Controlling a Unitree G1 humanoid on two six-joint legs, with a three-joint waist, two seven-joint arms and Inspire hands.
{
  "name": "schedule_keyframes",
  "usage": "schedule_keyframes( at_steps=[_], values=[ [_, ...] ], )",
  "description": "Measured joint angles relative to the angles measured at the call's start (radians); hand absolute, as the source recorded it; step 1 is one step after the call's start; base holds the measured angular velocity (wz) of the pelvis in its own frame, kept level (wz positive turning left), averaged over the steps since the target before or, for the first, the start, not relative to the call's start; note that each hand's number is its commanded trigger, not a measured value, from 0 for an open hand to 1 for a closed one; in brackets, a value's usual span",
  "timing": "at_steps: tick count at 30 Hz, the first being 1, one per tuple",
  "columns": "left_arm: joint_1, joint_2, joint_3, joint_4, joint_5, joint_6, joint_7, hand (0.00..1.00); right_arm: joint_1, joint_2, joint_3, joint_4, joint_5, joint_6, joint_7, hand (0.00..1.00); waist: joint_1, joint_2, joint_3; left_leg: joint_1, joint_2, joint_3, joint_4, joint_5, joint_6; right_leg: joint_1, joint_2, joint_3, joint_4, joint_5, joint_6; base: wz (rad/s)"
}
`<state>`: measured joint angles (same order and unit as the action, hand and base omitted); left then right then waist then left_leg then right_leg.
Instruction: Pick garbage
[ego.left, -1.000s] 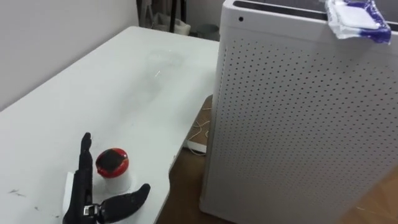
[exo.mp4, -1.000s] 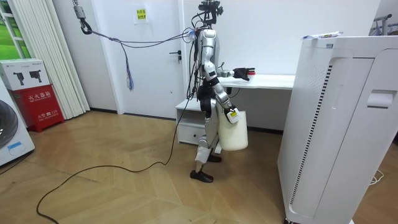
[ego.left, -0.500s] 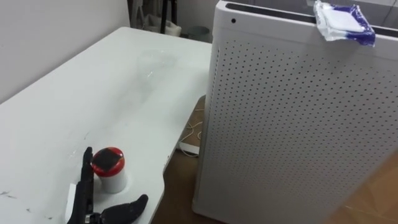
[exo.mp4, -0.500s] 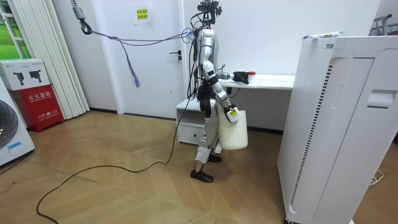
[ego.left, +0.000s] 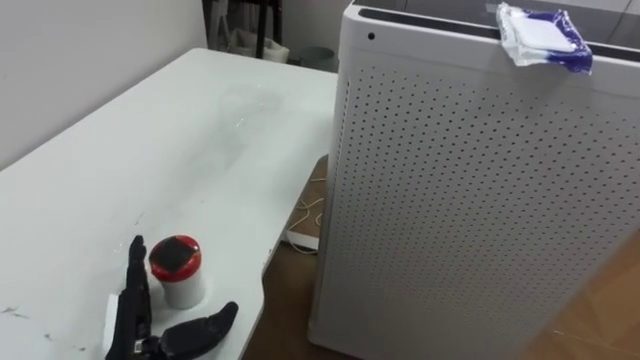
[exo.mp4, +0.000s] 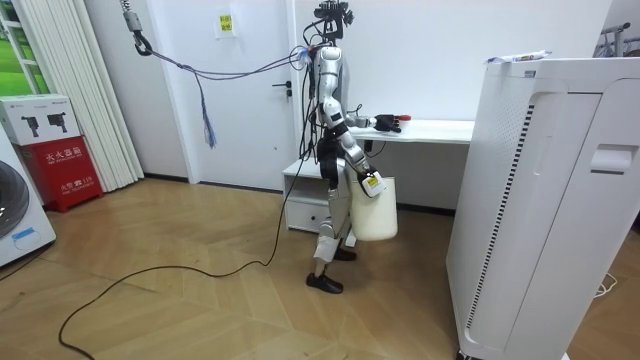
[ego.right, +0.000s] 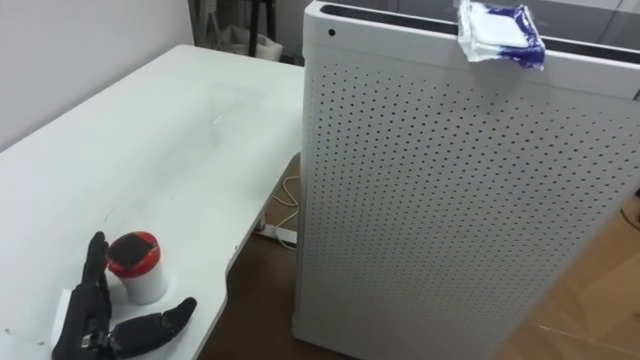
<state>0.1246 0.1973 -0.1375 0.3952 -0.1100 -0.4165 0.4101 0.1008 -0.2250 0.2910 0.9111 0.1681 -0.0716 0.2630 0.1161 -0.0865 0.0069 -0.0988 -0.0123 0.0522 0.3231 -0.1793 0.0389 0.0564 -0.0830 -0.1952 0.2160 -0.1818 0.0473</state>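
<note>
— What is changing here?

— Mostly the camera is drifting: the whole scene is sliding a little across the eye views. The left hand (ego.left: 135, 310) is staying spread, fingers straight and thumb (ego.left: 205, 325) swung wide. Its fingertips are now reaching level with the lid of the red-lidded jar (ego.left: 177, 270), where a second ago they were reaching past it.

— So nothing is being gripped?

— Not yet, I judge. The jar is standing upright on the white table (ego.left: 180, 140), sitting in the gap between fingers and thumb, with no visible squeeze on it.

— And the other hand?

— In the room view, the right hand (exo.mp4: 368, 181) is hanging at the robot's side at the top of a white bag (exo.mp4: 376, 210); it is holding the bag.

— What about room for moving?

— The jar is sitting near the table's curved front edge (ego.left: 265, 275), so a nudge may be tipping it floorward. The perforated air purifier (ego.left: 470, 200) is standing just beyond that edge. A crumpled blue-and-white packet (ego.left: 540, 35) is lying on its top, well apart from the hand.
</note>
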Motion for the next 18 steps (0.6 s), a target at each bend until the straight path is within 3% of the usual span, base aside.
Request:
schedule_keyframes(
  at_steps=[7, 18],
  values=[
    [0.002, 0.002, 0.001, 0.011, -0.018, -0.005, 0.003, 0.0, 0.001, 0.01, 0.0, 0.0, 0.0, 0.0, -0.005, 1.0, 0.001, -0.011, -0.0064, 0.024, 0.0, 0.005, -0.016, 0.004, -0.003, 0.019, 0.001, 0.003, -0.011, 0.0, 0.0, -0.01],
    [-0.014, -0.023, 0.002, 0.009, -0.029, -0.004, 0.061, 0.0, 0.003, 0.033, 0.0, 0.0, -0.021, 0.0, -0.032, 1.0, -0.01, -0.011, -0.0033, 0.022, 0.001, 0.005, -0.017, 0.004, -0.004, 0.014, 0.0, 0.001, -0.013, -0.002, -0.003, 0.0]
  ],
)
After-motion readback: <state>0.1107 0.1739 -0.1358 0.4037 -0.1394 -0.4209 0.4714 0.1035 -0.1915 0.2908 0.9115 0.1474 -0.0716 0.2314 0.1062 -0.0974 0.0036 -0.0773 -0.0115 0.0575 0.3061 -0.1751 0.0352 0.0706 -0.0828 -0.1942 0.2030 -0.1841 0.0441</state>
